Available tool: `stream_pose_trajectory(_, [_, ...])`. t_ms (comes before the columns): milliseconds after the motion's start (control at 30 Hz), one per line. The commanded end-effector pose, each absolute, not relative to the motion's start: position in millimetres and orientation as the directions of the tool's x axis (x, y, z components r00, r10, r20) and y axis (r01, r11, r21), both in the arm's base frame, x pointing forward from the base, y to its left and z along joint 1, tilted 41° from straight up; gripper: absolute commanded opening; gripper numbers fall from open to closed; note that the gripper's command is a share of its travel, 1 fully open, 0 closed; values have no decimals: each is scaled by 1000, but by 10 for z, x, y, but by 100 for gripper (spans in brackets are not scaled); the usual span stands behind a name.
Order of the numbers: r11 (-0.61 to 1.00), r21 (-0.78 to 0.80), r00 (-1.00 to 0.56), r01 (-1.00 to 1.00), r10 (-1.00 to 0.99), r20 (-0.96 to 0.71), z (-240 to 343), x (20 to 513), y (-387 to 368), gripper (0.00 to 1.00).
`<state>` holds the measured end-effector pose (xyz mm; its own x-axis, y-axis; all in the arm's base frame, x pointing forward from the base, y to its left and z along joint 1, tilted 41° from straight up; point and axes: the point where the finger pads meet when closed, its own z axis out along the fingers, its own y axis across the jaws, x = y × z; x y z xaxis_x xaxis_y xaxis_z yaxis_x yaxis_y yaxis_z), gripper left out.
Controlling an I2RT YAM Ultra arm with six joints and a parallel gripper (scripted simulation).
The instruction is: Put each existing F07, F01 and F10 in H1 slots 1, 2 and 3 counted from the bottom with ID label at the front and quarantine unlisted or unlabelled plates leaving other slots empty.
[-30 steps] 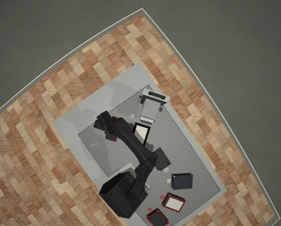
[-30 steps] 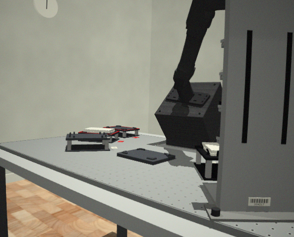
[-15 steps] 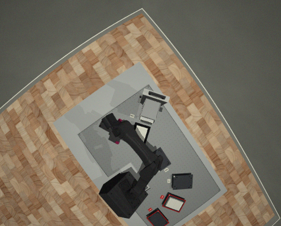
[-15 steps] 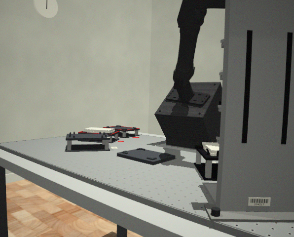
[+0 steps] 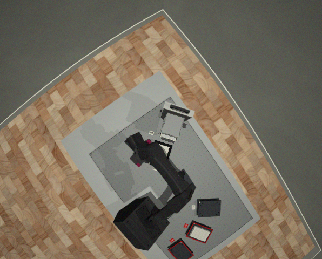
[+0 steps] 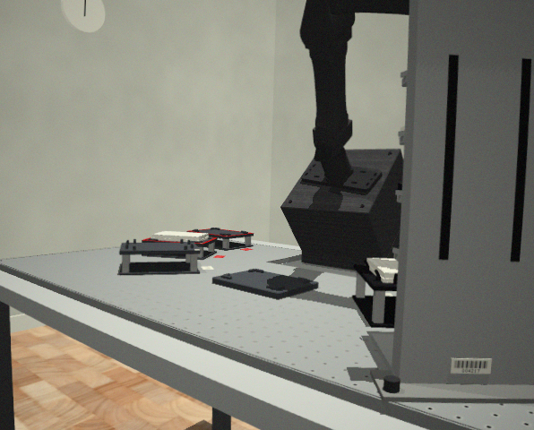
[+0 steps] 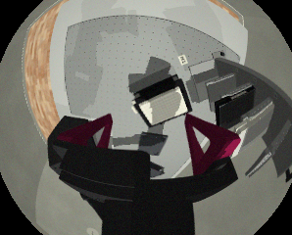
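Hidden and unclear items. In the top view the arm (image 5: 169,172) covers most of the landing nest; only one corner of the white plate (image 5: 165,148) on it shows. In the exterior view the plate hotel (image 6: 480,287) presents its rear panel, so the slots and their contents are out of sight; only small tabs show at its left edge. The same panel cuts off the landing nest plate (image 6: 383,268). No ID label on any plate is readable in any view. The deck labels (image 5: 151,132) are too small to read.

Gripper state. The gripper (image 7: 149,137) has its fingers fully apart and holds nothing. In the wrist view the white plate (image 7: 162,105) lies below, between the two fingers but clear of both.

Plate hotel position. In the top view the hotel (image 5: 178,109) stands at 1 o'clock from the gripper (image 5: 144,153), just beyond the landing nest.

Edges and open room. From the arm base (image 5: 133,223), a bare dark nest (image 5: 208,208) lies at 3 o'clock. Two red-edged nests lie near the deck edge at about 4 o'clock: one carries a white plate (image 5: 199,232), the other (image 5: 180,250) is cut by the frame. Open perforated deck (image 5: 111,167) extends at 9 o'clock from the gripper.
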<state>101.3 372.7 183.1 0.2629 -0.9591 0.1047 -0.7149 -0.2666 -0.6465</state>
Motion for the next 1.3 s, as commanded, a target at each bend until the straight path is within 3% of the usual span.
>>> stream_pose_trajectory(0, [-161,-657,201,-736,-980,15,1938,1023,3685,100])
stream_pose_trajectory(600, [208,-618,-82,-758,-971,-226,2138,1330,3294,100])
stream_pose_trajectory(1267, [586,-473,-384,-658,-801,-459,2276,1541,3024,100])
